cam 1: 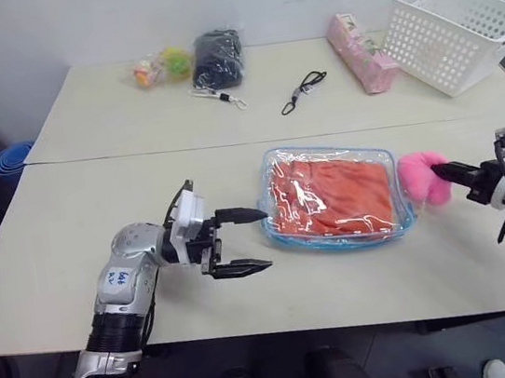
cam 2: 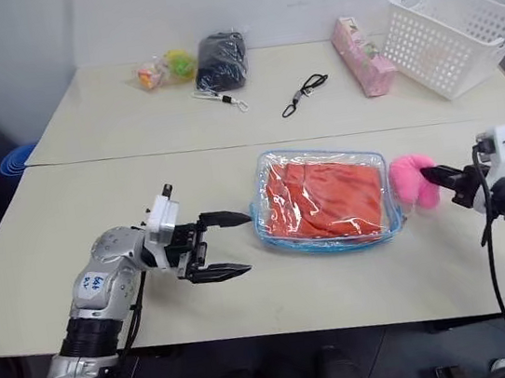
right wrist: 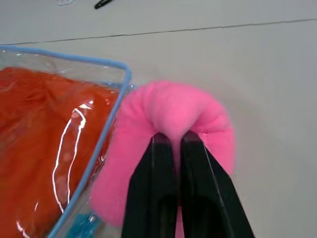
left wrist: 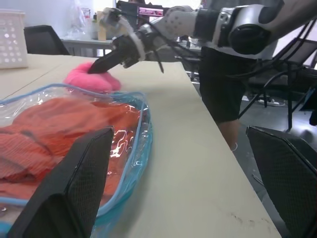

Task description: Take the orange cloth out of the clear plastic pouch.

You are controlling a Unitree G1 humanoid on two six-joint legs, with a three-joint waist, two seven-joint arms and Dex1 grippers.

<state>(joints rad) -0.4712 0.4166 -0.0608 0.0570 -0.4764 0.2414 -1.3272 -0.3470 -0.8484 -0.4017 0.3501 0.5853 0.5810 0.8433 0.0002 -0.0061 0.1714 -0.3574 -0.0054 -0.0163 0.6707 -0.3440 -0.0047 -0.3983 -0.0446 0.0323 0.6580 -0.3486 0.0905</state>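
The clear plastic pouch (cam 1: 333,194) with light blue edging lies flat on the near table, and the orange cloth (cam 1: 329,199) is folded inside it. A fluffy pink pom-pom (cam 1: 420,177) hangs off the pouch's right end. My right gripper (right wrist: 171,144) is shut on that pom-pom, its black fingers pinching into the fluff. My left gripper (cam 1: 241,240) is open and points at the pouch's left edge, just short of it, with nothing between its fingers (left wrist: 74,183).
On the far table sit a white mesh basket (cam 1: 451,29), a pink package (cam 1: 362,63), a black cord (cam 1: 303,91), a dark bag (cam 1: 217,58) and small colourful toys (cam 1: 162,67). A seam (cam 1: 227,144) runs between the two tables.
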